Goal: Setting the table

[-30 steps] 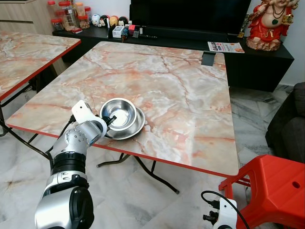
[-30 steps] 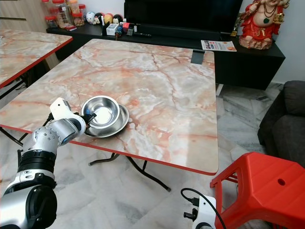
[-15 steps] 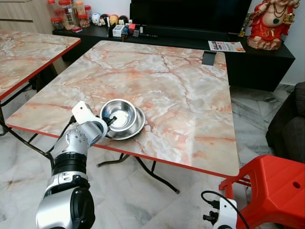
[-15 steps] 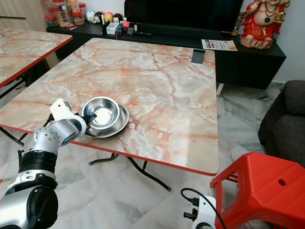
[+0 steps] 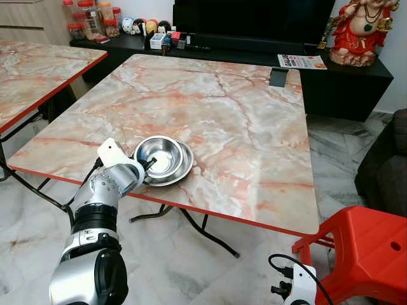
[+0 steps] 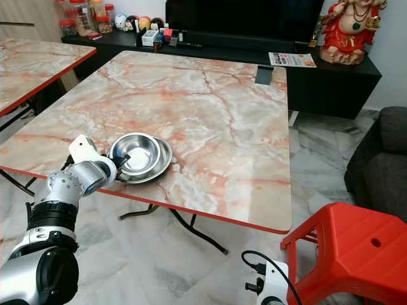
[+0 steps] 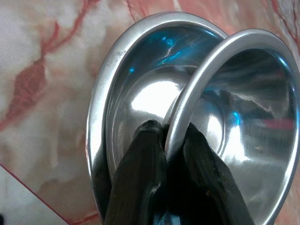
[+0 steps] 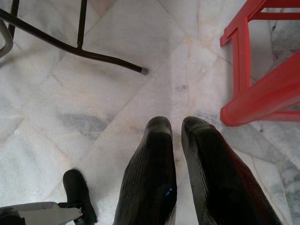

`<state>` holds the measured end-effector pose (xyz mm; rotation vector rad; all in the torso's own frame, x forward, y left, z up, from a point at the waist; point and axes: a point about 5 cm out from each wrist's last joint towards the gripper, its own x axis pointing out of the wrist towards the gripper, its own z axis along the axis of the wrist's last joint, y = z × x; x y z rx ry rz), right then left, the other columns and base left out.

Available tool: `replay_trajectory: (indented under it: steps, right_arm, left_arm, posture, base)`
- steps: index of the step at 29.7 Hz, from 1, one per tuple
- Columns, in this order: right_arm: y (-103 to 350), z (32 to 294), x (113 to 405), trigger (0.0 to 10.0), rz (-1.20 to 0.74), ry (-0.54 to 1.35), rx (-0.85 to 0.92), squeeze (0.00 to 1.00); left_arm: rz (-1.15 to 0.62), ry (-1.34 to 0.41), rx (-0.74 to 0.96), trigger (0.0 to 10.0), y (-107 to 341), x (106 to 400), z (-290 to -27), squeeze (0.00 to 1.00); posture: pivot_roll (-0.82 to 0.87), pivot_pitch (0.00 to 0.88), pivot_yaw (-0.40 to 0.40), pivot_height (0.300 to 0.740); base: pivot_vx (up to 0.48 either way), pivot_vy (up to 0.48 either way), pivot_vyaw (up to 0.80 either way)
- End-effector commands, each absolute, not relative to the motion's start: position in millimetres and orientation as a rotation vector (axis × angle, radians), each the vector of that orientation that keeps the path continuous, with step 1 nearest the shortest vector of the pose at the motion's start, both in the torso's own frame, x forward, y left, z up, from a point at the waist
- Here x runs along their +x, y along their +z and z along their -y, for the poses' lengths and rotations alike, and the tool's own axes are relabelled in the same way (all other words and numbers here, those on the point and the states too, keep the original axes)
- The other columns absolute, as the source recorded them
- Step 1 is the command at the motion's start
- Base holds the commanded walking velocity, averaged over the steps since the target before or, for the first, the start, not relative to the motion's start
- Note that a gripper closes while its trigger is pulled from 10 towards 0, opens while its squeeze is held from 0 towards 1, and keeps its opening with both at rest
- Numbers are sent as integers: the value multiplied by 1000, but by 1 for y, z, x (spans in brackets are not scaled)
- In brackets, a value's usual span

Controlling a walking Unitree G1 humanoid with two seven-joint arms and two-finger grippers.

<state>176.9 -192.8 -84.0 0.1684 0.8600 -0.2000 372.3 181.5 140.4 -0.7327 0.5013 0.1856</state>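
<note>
Right wrist view: right gripper (image 8: pixel 176 136) hangs idle low over the grey-veined marble floor (image 8: pixel 117 93), fingers drawn together with only a thin gap, nothing between them; red plastic stool (image 8: pixel 262 79) just beside it, a black table leg (image 8: pixel 70 47) further off. Left wrist view: left gripper (image 7: pixel 171 140) is clamped on the near rim of the upper steel bowl (image 7: pixel 243 108), one finger inside, one outside, wedged between it and the lower steel bowl (image 7: pixel 136 89). Upper bowl sits nested in the lower one, offset and tilted up on the gripped side. Head views: both bowls sit at the near-left part of the marble-pattern table (image 5: pixel 254 127), close to its red-trimmed front edge, left arm (image 5: pixel 95 216) reaching up from below that edge. Tabletop is pink/orange veined, folding type on black legs. A small dark stand (image 5: pixel 278 77) sits at the far right edge of the table. Second table with the same top (image 5: pixel 38 70) stands to the left, apart from the first. Dark sofa (image 5: pixel 388 165) at the right edge. Beyond the table, a low black TV cabinet (image 5: pixel 343 76) runs along the wall: jars (image 5: pixel 89 19) at far left, small figurines (image 5: pixel 143 27) and clutter next, a printed leaflet (image 5: pixel 302 61), and a red and gold statue (image 5: pixel 362 28) on the right end. Large black TV (image 5: pixel 254 19) above the cabinet.
</note>
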Motion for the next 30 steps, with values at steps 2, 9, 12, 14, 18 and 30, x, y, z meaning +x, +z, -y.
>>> replay_trajectory:
  steps: [2,9,12,14,18,30]
  right_arm:
    - [-85,194,174,10000,-871,-212,175,0]
    - [-85,193,174,10000,-870,-209,174,0]
    - [-85,193,174,10000,-869,-210,175,0]
    - [-85,193,174,10000,-870,-211,176,0]
    - [-85,193,174,10000,-869,-211,176,0]
    - [-85,193,174,10000,-868,-210,179,0]
  left_arm:
    - [-484,193,-732,10000,145,375,-181,0]
    - [-482,195,-732,10000,145,375,-182,125]
    - [-480,194,-732,10000,146,376,-182,43]
    - [-480,194,-730,10000,146,376,-183,0]
    - [-481,192,-731,10000,146,376,-182,1000]
    - [-480,190,-725,10000,147,376,-182,0]
  posture:
    - [-10,0,4,740]
    - [-10,0,3,740]
    - [-10,0,4,740]
    - [-10,0,4,740]
    - [-10,0,5,740]
    - [-10,0,6,740]
  base:
    - [0,0,0]
    - [0,0,0]
    - [0,0,0]
    - [0,0,0]
    - [0,0,0]
    - [0,0,0]
